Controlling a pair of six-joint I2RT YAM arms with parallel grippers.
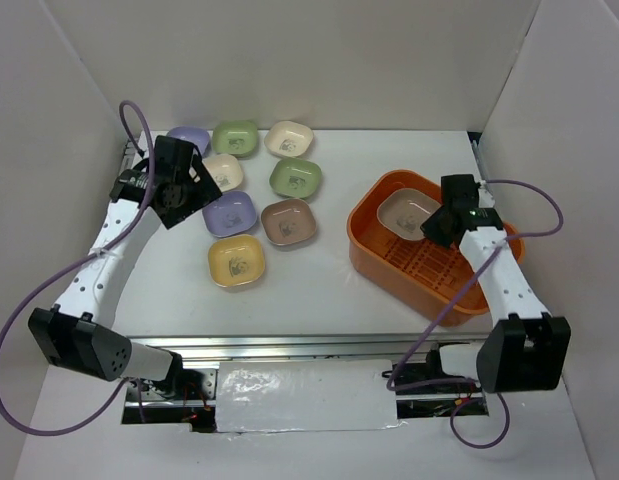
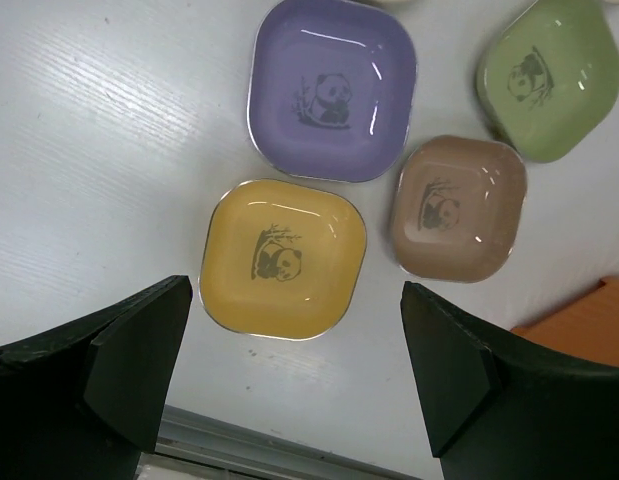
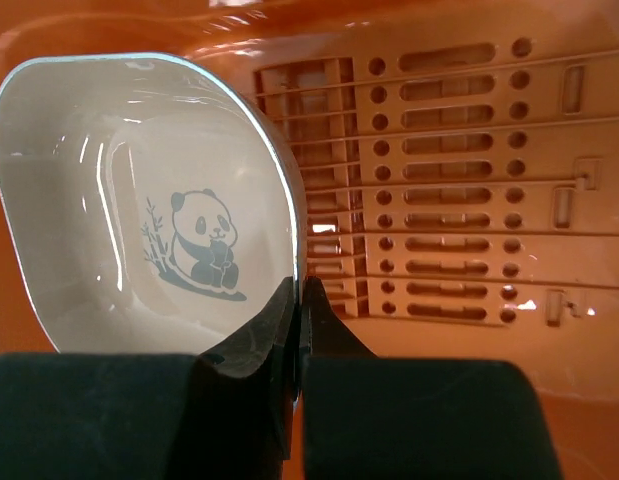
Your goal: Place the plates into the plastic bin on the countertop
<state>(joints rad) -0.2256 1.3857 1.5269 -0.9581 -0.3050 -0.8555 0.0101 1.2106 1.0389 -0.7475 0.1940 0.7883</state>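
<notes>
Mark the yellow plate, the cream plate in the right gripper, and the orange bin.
yellow plate [image 2: 282, 258]: left wrist view, on its centre panda print.
cream plate [image 3: 194, 245]: right wrist view, on its panda print.
orange bin [image 1: 389, 263]: top external view, on its near outer wall.

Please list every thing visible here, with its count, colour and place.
countertop: one, white, under everything
metal rail: one, silver, front edge
plastic bin: one, orange, right side
purple plates: two, purple, left side
green plates: two, green, far middle
cream plates: two, cream, far side
held cream plate: one, cream, in the bin
brown plate: one, brown, middle
yellow plate: one, yellow, nearest the rail
cables: two, purple, looping at both sides
left end effector: one, black, open above the yellow plate
right end effector: one, black, shut on the held cream plate's rim
</notes>
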